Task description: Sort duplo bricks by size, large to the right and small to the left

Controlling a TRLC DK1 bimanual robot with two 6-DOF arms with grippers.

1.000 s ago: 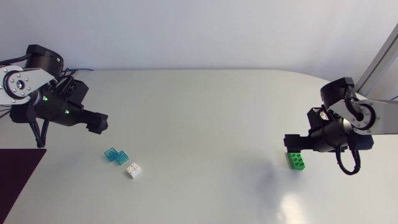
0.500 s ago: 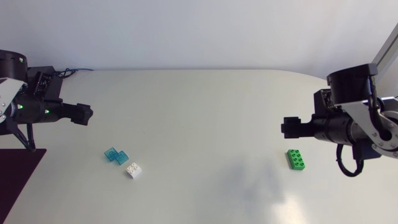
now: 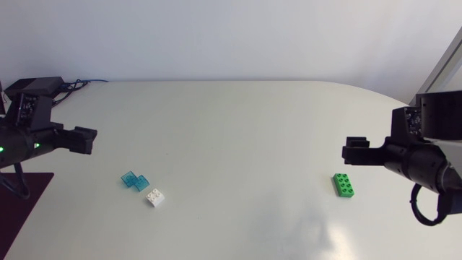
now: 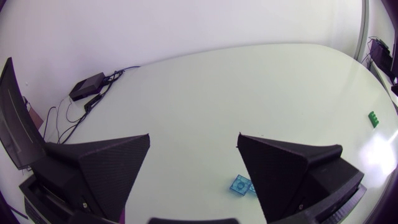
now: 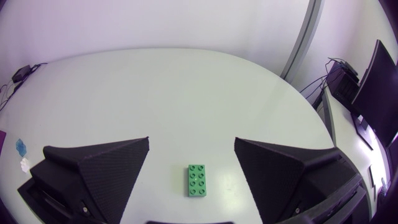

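A large green brick (image 3: 343, 185) lies flat at the right of the table (image 3: 238, 137). Two small teal bricks (image 3: 134, 180) and a small white brick (image 3: 154, 197) lie close together at the left. My right gripper (image 3: 355, 152) hangs open just behind the green brick, holding nothing. In the right wrist view the green brick (image 5: 198, 180) lies on the table below and between the spread fingers of that gripper (image 5: 192, 142). My left gripper (image 3: 83, 139) stands open and empty at the left edge, apart from the teal bricks (image 4: 241, 185), which lie on the table ahead of and below it.
A black box with cables (image 4: 87, 87) sits at the table's far left corner. A dark mat (image 3: 22, 209) lies at the front left edge. The table's middle is bare white surface.
Both arms have drawn back toward the side edges. The right gripper has moved off the green brick, which stays on the table. The left gripper has retreated from the small bricks.
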